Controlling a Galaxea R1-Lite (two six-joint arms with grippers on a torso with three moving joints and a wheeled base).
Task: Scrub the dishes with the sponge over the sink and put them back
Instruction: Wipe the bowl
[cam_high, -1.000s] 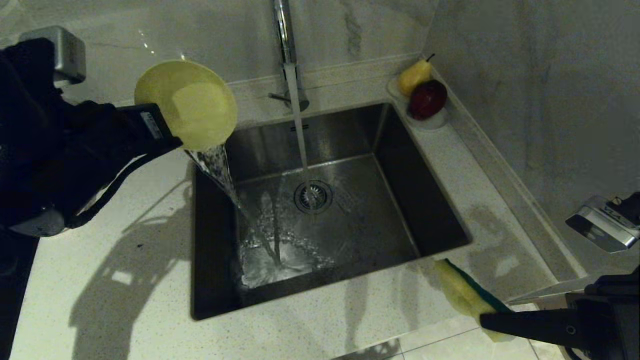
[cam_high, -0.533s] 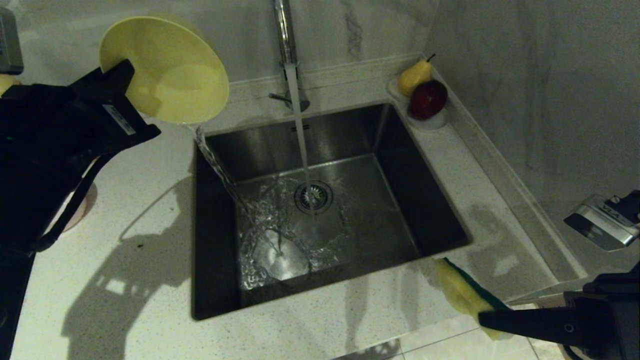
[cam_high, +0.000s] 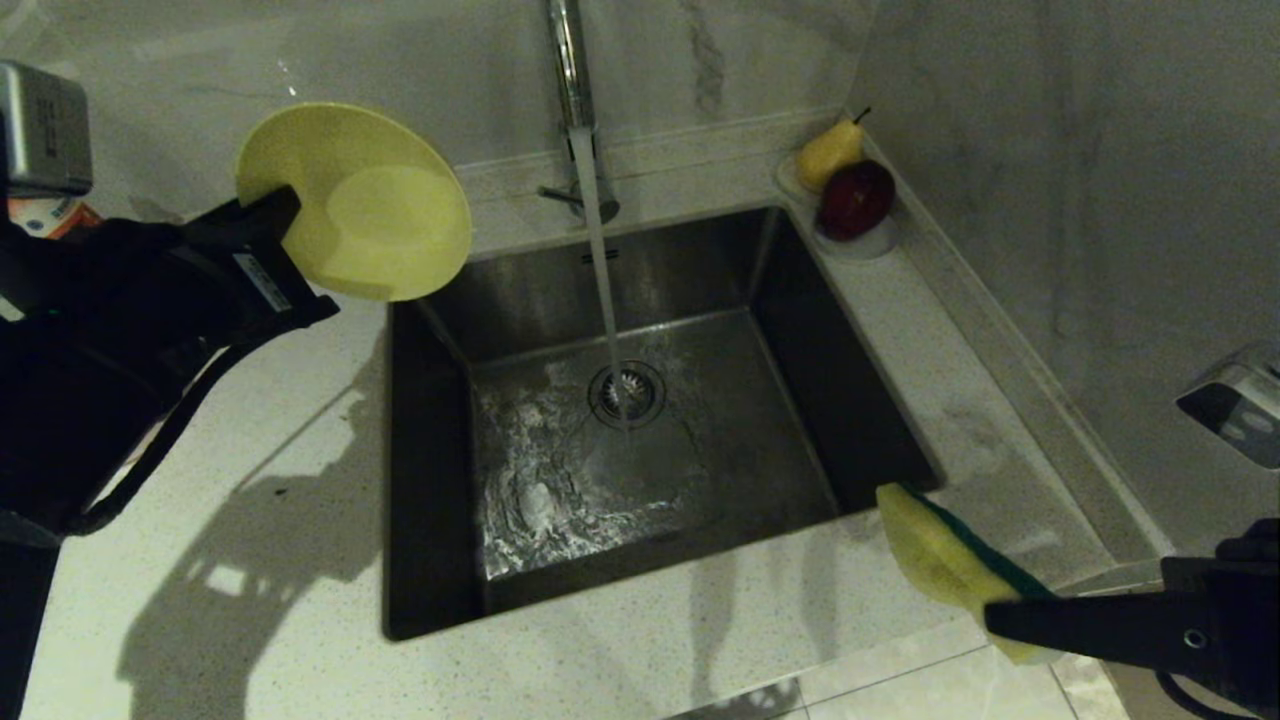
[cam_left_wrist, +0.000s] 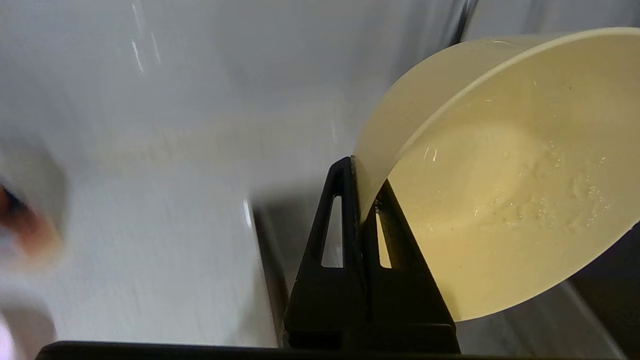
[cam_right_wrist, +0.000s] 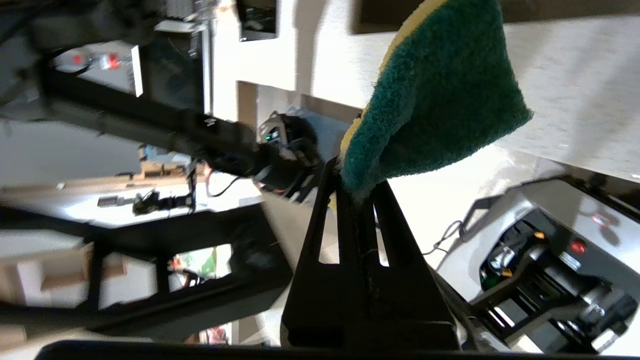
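The left end effector (cam_high: 285, 215) is clamped on the rim of the yellow bowl (cam_high: 360, 205), one finger inside the wall and one outside, and holds it tipped on edge above the worktop (cam_high: 250, 420) at the sink's (cam_high: 430, 480) back left corner. The bowl's opening faces the sink; in the left wrist view droplets cling to its inside, but no water is pouring from it. The tap (cam_high: 572, 90) runs in a thin stream onto the drain (cam_high: 627, 393), and foamy water is spread over the sink floor. The right end effector (cam_high: 1005, 615) is closed on one end of the sponge (cam_high: 940, 560), which juts out over the worktop at the sink's front right corner, yellow foam up and green layer away from the head camera, well apart from the bowl. The bowl looks rinsed and emptied, so the step in hand seems to be the end of washing this bowl. Next it probably goes back on the worktop to the left, which calls for levelling it before release. A white dish with a pear and apple (cam_high: 855, 198) sits by the back right corner.
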